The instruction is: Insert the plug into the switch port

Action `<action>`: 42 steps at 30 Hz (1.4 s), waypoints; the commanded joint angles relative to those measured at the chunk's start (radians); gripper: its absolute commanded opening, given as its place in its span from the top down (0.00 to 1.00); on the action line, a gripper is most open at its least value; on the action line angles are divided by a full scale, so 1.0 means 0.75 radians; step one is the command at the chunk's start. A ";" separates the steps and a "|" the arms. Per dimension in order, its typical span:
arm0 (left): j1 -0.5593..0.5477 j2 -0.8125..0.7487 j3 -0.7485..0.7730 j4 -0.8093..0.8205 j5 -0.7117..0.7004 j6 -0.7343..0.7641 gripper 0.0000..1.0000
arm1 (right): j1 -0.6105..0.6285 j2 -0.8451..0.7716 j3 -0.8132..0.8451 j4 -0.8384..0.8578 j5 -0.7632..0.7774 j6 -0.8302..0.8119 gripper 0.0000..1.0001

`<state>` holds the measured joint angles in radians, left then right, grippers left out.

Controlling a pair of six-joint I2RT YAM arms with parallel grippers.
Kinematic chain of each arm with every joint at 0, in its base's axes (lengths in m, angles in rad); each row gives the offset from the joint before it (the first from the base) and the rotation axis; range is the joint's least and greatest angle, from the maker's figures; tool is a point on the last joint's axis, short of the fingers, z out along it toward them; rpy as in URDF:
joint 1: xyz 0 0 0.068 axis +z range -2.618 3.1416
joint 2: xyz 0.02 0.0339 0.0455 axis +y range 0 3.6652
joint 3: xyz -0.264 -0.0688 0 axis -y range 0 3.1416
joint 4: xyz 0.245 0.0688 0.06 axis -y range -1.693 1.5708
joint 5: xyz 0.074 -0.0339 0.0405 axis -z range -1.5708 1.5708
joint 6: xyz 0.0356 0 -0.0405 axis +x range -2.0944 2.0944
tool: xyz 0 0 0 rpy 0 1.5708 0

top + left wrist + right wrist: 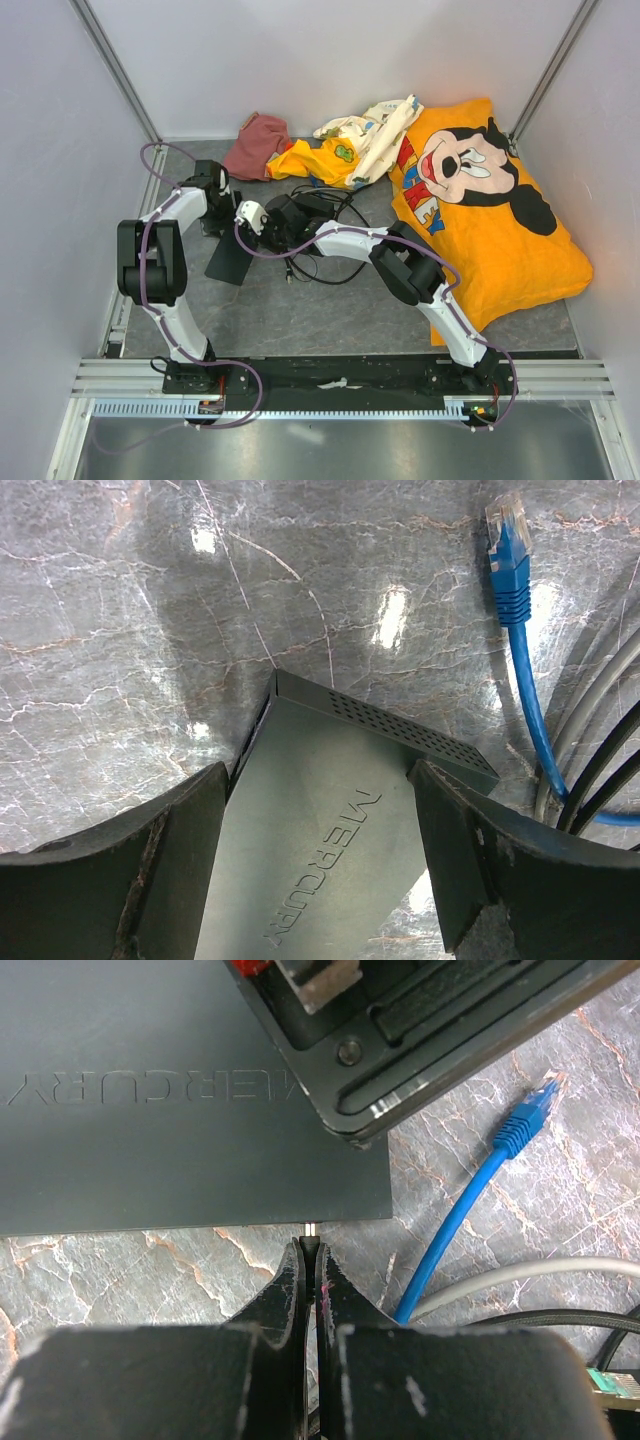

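Switch [320,820]: flat dark-grey box, "MERCURY" embossed on the top face. It reads top to bottom at a slant in the left wrist view and upside down in the right wrist view. One side wall has a vent-hole grid.

Left gripper [320,770]: jaws spread wide and clamped across the switch body, one finger on each long edge. The box sits skewed between them.

Right gripper [310,1250]: jaws closed tight, tips right at the near edge of the switch. There's a tiny pale bit at the tips, too small to identify.

Plug [503,520]: clear tip with a blue boot, on the end of the blue cable [530,700]. It lies flat on the desk [150,600], near the switch's vented side but apart from it, with neither gripper touching it.

In the way: in the right wrist view the left gripper's black housing covers the switch's far corner and sits between the box and the plug. A grey cable [590,695] and black cables [600,770] run alongside the blue one. A green bit [612,1380] at the frame edge, can't tell what.

Right side of the desk: orange pillow [480,210] with a Mickey Mouse print and coloured "MICKEY" lettering. Beside it are a reddish cloth [258,145], a yellow cloth [300,160] and a white printed cloth [370,130].
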<state>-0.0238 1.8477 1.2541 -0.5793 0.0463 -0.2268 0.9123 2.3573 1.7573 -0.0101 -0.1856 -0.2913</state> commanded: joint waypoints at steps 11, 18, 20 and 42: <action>-0.093 0.126 -0.024 -0.101 0.188 0.034 0.19 | 0.017 0.011 0.034 0.382 -0.162 0.161 1.00; -0.140 0.144 -0.020 -0.123 0.229 0.069 0.20 | 0.015 0.013 0.093 0.380 -0.198 0.115 1.00; -0.160 0.150 -0.020 -0.130 0.255 0.079 0.20 | 0.017 0.023 0.160 0.333 -0.196 0.094 1.00; -0.126 0.009 -0.013 -0.101 -0.162 -0.009 0.17 | -0.112 -0.218 -0.249 0.298 -0.223 0.188 0.57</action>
<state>-0.1074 1.8580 1.2865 -0.5938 -0.0277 -0.1921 0.8555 2.2837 1.6009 0.1566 -0.2779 -0.1589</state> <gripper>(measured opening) 0.815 0.409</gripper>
